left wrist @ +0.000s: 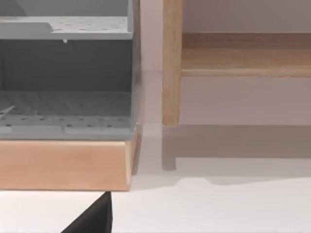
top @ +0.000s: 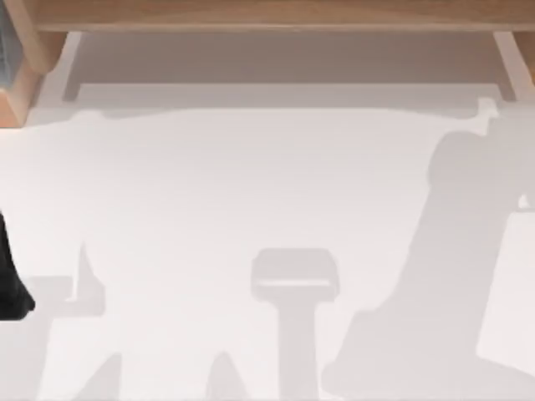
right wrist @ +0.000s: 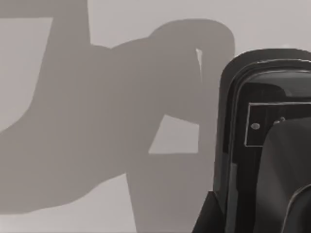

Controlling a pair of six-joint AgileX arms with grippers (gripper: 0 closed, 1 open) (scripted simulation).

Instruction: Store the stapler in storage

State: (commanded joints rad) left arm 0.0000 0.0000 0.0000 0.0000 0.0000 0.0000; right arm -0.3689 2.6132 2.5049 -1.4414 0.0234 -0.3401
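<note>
Slim black stapler (right wrist: 265, 145), rounded end, on white table (right wrist: 146, 29).

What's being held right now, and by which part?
The right gripper seems to hold the stapler along its body, behind the rounded end; exact contact hidden.

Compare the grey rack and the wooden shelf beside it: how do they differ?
The rack is grey, with perforated trays; the shelf is plain light wood. The rack sits on a solid wooden block; the shelf stands raised on a slim post, open underneath. Both stand on the white table.
</note>
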